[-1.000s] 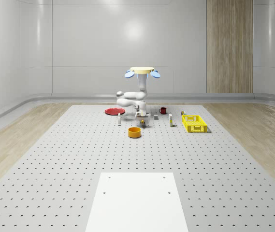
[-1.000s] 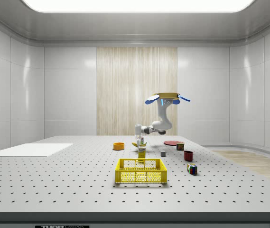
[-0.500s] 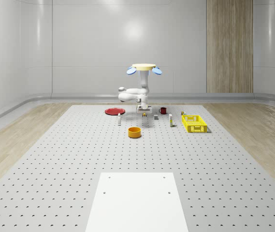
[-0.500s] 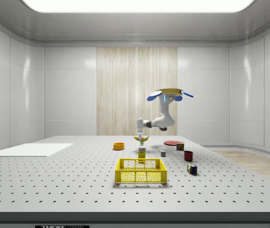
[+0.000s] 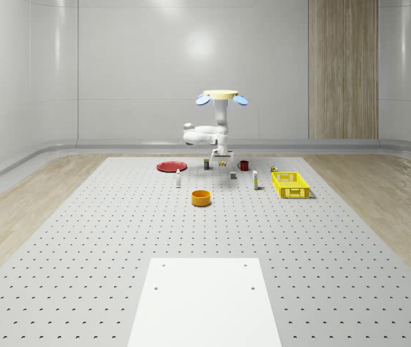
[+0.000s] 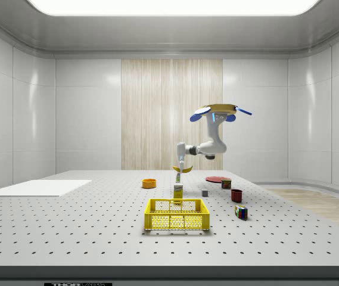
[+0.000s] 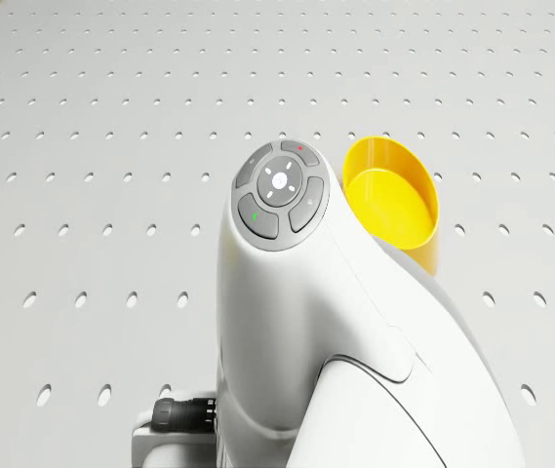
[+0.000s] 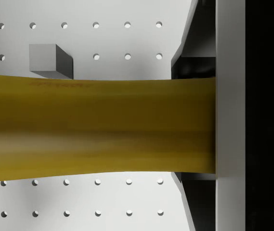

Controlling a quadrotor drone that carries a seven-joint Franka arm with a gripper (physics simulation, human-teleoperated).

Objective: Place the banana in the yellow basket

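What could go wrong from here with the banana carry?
1. The banana hangs in the gripper high above the table, short of the yellow basket; a slip drops it outside.
2. A carton stands just behind the basket; a low approach by the arm could topple it.

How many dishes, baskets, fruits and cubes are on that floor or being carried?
Dishes: 3 (plate, bowl, mug)
Baskets: 1 (basket)
Fruits: 1 (banana, carried in the air)
Cubes: 2 (grey cube, puzzle cube)
Total: 7
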